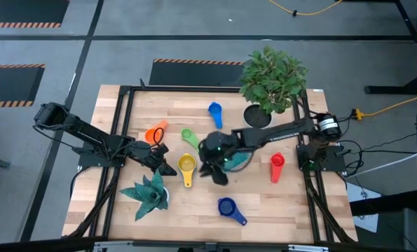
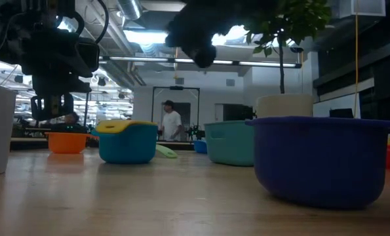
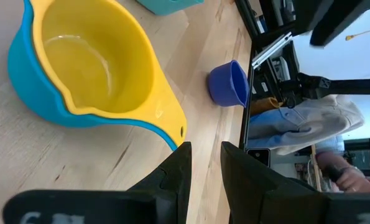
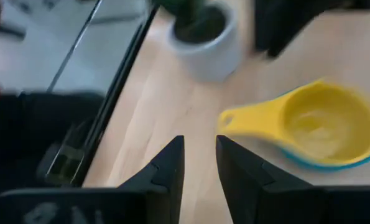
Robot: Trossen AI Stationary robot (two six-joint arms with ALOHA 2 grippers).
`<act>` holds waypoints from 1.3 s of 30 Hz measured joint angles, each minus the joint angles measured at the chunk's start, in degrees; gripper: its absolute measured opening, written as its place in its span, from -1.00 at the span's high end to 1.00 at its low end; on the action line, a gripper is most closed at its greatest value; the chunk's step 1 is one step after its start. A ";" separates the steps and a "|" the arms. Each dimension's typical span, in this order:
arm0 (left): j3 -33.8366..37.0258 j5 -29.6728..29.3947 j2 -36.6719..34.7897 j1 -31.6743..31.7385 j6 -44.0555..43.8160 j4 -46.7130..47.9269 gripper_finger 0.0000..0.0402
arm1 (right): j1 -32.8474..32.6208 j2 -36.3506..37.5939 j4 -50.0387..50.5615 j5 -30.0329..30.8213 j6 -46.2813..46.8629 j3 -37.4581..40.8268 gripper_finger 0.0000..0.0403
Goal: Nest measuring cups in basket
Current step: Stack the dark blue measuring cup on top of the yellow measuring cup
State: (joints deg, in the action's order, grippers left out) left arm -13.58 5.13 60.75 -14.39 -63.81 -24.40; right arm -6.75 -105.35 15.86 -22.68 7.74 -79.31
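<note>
A yellow measuring cup [image 1: 187, 165] sits nested in a light blue one [image 3: 29, 81] on the table, handle toward the near edge. Orange [image 1: 154, 133], green [image 1: 189, 136], mid blue [image 1: 216, 112], red [image 1: 277, 166] and dark blue [image 1: 229, 207] cups lie apart on the wood. The teal basket [image 1: 240, 162] stands at the centre, partly under my right arm. My left gripper [image 3: 203, 168] hovers just left of the yellow cup, slightly open and empty. My right gripper [image 4: 200, 162] hangs above the table between the basket and the yellow cup, slightly open and empty.
A leafy potted plant [image 1: 271, 80] stands at the far right of the table. A spiky plant in a white pot [image 1: 148, 194] stands near the front left. Dark frame rails [image 1: 120, 140] run along the table's sides. A person [image 2: 172, 124] stands in the room behind.
</note>
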 joint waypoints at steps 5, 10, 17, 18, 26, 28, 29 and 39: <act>0.00 -0.09 0.00 0.00 0.02 0.00 0.60 | -4.19 0.32 9.85 0.05 -2.51 0.00 0.52; 0.00 -0.11 0.00 -0.02 0.02 0.01 0.60 | -7.13 -0.14 17.67 0.09 -2.20 0.02 0.52; 0.00 -0.17 0.00 -0.04 1.47 0.00 0.60 | -10.26 -0.22 19.08 1.24 -0.21 0.02 0.52; 0.00 -0.17 0.00 -0.04 1.72 0.00 0.60 | -10.79 -0.38 19.12 2.19 0.91 0.02 0.52; -0.02 -0.17 0.00 -0.04 2.23 0.00 0.60 | -13.66 -0.91 19.42 10.78 3.99 0.02 0.52; -0.02 -0.17 0.00 -0.04 2.75 0.00 0.60 | -13.78 -0.91 19.42 11.07 4.00 0.02 0.52; -0.02 -0.17 0.00 -0.04 2.89 0.00 0.60 | -13.78 -0.91 19.47 11.07 4.06 0.02 0.52; -0.02 -0.15 0.00 -0.07 2.95 -0.02 0.60 | -13.78 -2.36 21.81 11.17 7.00 0.04 0.52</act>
State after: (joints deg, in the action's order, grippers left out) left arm -13.61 4.97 60.75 -14.46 -60.86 -24.43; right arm -20.53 -107.72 37.68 -11.51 14.74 -79.26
